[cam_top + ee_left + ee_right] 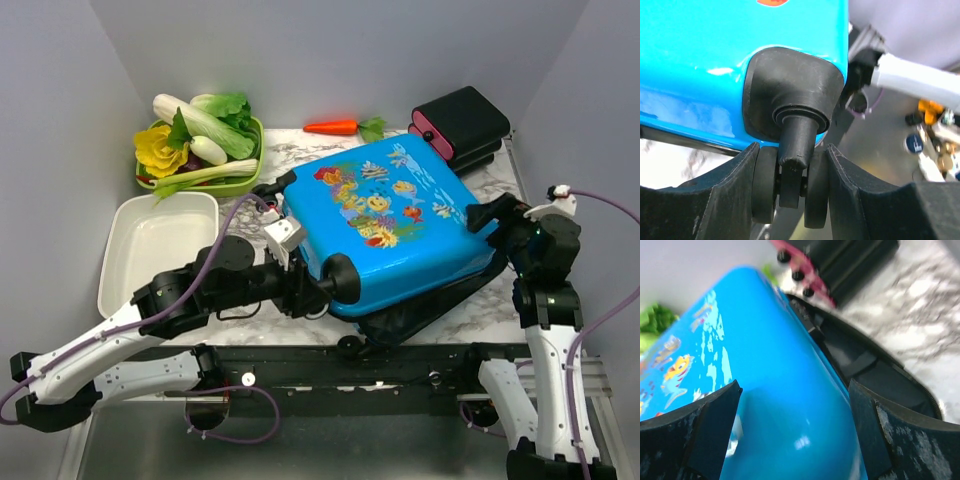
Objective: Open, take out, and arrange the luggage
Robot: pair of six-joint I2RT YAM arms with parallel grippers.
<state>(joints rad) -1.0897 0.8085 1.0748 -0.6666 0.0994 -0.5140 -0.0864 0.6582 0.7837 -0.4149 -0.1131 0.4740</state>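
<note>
Your right gripper (794,387) has its two black fingers (700,440) spread wide at the bottom corners. The blue suitcase (785,410) shell fills the gap between them, fish prints off to the left. Right of the shell you get its dark open half, lying on the marble table (925,315). Black box (860,262) with a pink front up top, blurry greens (652,322) at the far left.

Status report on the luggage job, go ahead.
Left gripper pinching wheel of luggage. Right gripper open, straddling lid edge. Lid raised, case ajar. Black drawer box close behind.
</note>
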